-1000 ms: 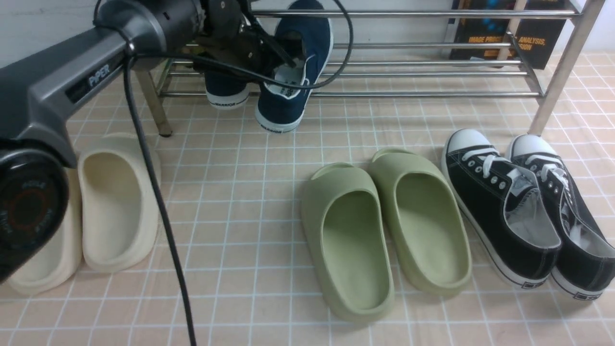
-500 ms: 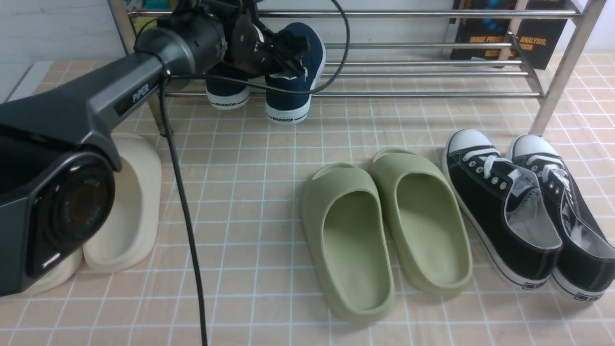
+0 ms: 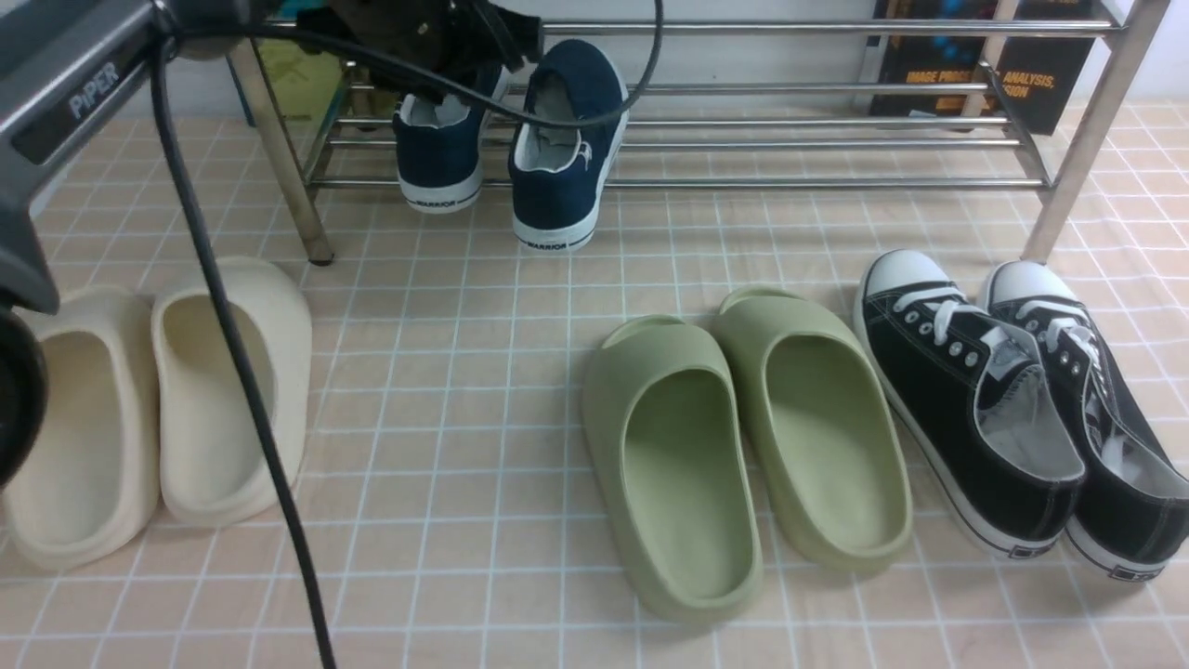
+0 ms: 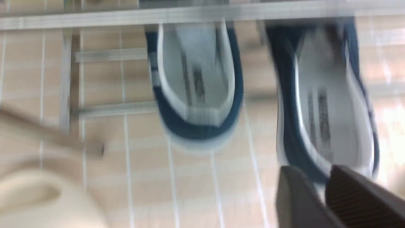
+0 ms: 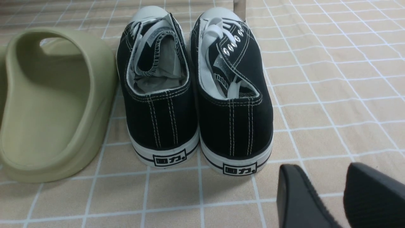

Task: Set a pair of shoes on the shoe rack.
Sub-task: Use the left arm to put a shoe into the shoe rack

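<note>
Both navy shoes stand side by side on the low bars of the shoe rack (image 3: pixel 790 181), heels toward me: the left shoe (image 3: pixel 438 153) and the right shoe (image 3: pixel 562 139). My left gripper (image 3: pixel 506 42) hangs just above them, touching neither. The left wrist view is blurred; it shows both shoes (image 4: pixel 196 79) (image 4: pixel 322 104) on the rack's bars (image 4: pixel 95 20). There my left gripper (image 4: pixel 319 179) stands narrowly open over the right shoe's heel, with nothing between its fingers. My right gripper (image 5: pixel 321 172) is open and empty above the tiled floor, near the heels of the black sneakers.
On the floor lie cream slides (image 3: pixel 158 409), green slides (image 3: pixel 743 437) and black lace-up sneakers (image 3: pixel 1012 409), which the right wrist view shows close up (image 5: pixel 193 88). A book (image 3: pixel 966 65) stands behind the rack. My left arm's cable (image 3: pixel 232 372) hangs over the cream slides.
The right navy shoe, held tilted over the rack a second ago, now rests on the bars. My left gripper has let it go and lifted up and away.
</note>
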